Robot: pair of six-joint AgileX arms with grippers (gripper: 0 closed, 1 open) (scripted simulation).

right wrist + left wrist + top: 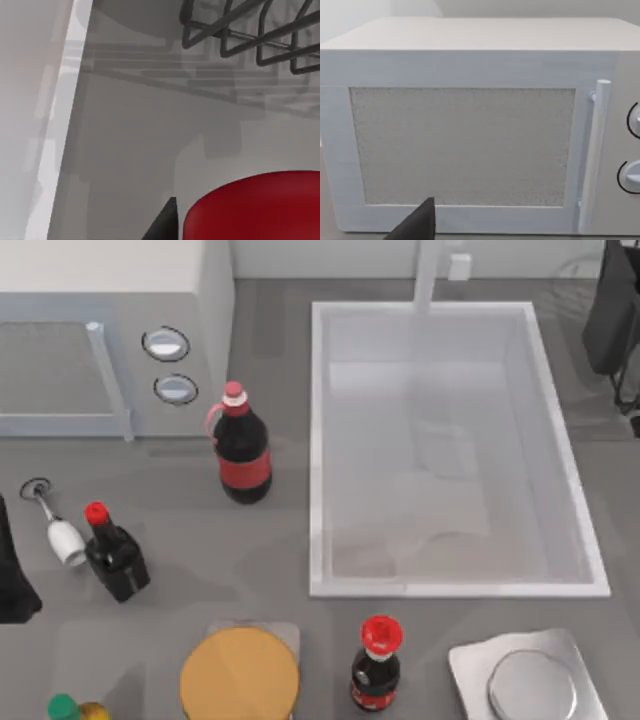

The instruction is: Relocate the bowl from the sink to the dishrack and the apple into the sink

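Observation:
The sink (pixel 318 440) is a pale rectangular basin right of the table's centre, with nothing inside it. The apple (pixel 255 207) is glossy red and looms very close in the right wrist view, right beside a dark part of my right gripper (pixel 166 224). Dark wires of the dishrack (pixel 250 35) cross behind it, and the sink rim (pixel 60 125) runs as a white strip beside them. My right arm (pixel 615 320) hangs at the far right edge of the top view. My left arm (pixel 15 570) is parked at the left edge. The bowl is out of view.
A white microwave (pixel 100 340) fills the back left and faces the left wrist camera (pixel 470 140). A large cola bottle (pixel 243 450), a small dark bottle (pixel 115 550), a lying wine glass (pixel 60 530), a tan disc (pixel 240 675), another cola bottle (pixel 377 665) and a metal scale (pixel 530 680) stand around the sink.

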